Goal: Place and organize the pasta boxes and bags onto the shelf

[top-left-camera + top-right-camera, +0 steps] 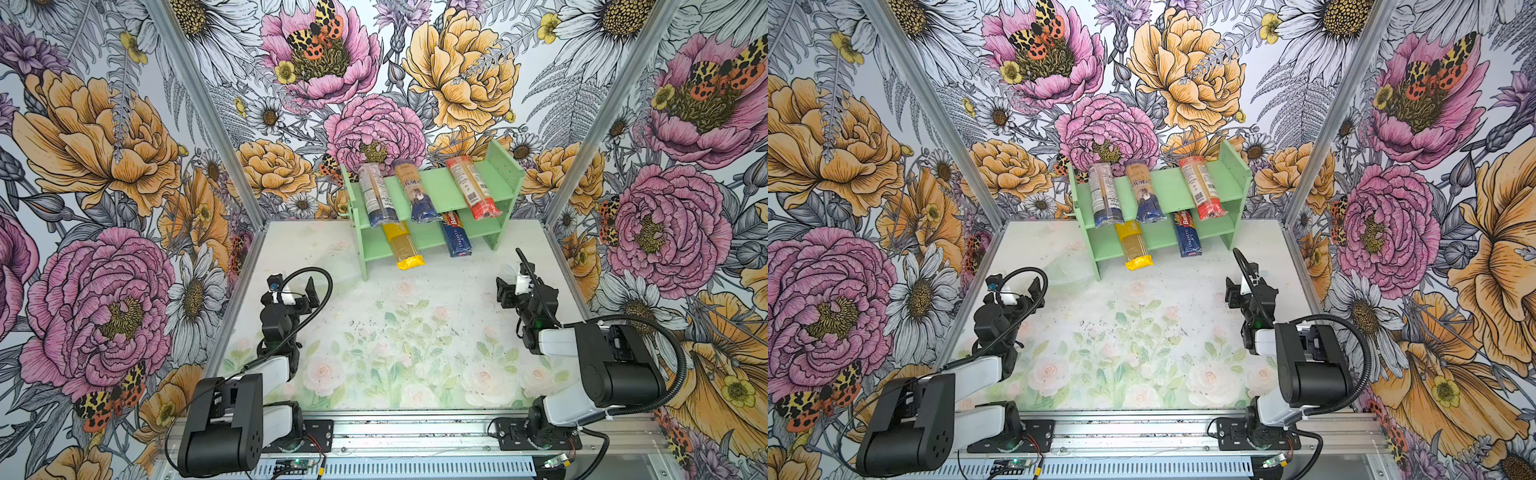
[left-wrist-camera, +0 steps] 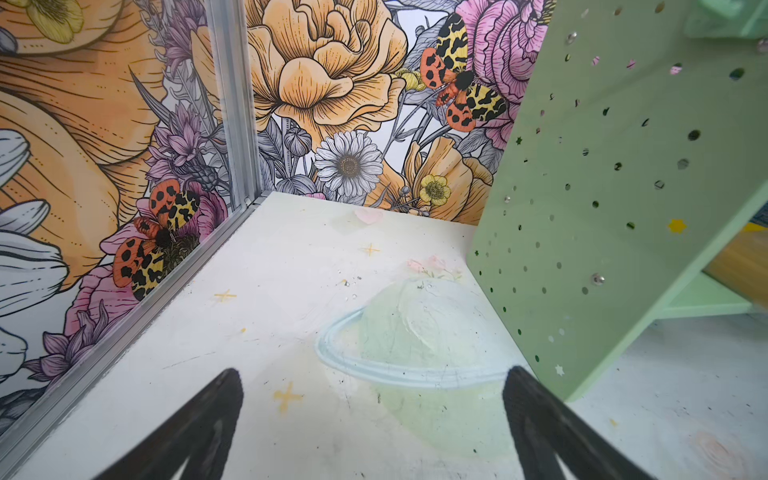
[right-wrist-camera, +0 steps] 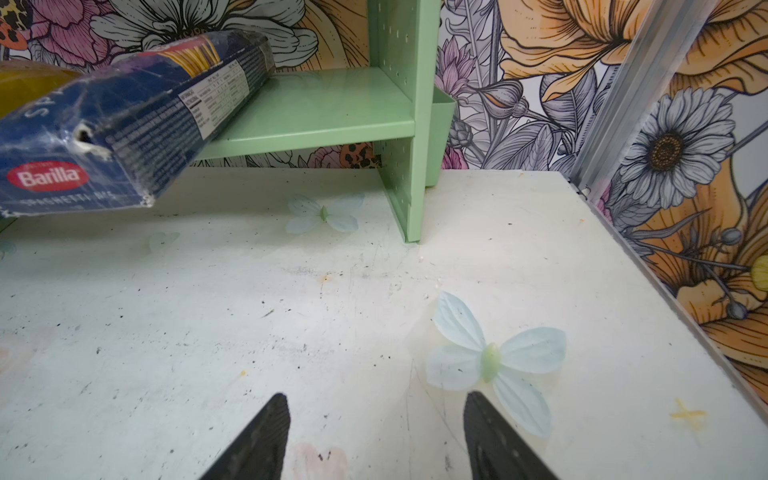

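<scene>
Both the left claw (image 2: pixel 374 374) and right claw (image 3: pixel 376 399) stand apart and empty over the near table (image 1: pixel 415 299), while the five light, brittle spaghetti packs (image 1: pixel 401 245) overhang the far shelf (image 1: pixel 440 187), probably best pinched gently across mid-length.

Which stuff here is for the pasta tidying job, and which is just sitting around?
For the job: green shelf, yellow bag, Barilla box, red-ended bag, left blue-ended bag, middle blue-ended bag.

Just there: flowery walls, painted table, little green side bin.
</scene>
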Tool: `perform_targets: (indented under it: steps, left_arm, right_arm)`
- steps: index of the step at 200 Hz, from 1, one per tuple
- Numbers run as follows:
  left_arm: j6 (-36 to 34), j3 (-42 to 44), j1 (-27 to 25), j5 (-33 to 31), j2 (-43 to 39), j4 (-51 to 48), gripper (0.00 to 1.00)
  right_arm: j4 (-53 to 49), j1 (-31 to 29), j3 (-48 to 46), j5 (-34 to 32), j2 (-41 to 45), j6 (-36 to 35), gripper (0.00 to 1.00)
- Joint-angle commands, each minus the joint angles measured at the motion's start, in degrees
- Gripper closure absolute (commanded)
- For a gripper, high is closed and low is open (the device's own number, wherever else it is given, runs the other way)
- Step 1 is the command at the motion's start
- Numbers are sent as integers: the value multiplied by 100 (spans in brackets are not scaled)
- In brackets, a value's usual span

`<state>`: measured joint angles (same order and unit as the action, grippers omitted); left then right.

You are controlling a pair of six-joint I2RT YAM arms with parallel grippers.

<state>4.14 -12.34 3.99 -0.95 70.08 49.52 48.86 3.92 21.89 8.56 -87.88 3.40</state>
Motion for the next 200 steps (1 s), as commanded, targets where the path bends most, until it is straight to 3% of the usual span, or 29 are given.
perform_targets:
  steps: [1,118,168,200]
  left_arm:
    - [78,61,63,154,-70,66,1]
    - [-74,1,74,83,492,788,1]
    - [-2,102,95,-8,2267,2931,1]
    - [153,208,247,136,2264,3074,1]
  right_arm:
    - [185,-41,17,-73,-35,-52,31]
    - [187,-41,17,-77,-34,-58,30]
    - [186,-42,17,-75,-36,-58,30]
    - [186,-48,17,-82,-36,-59,30]
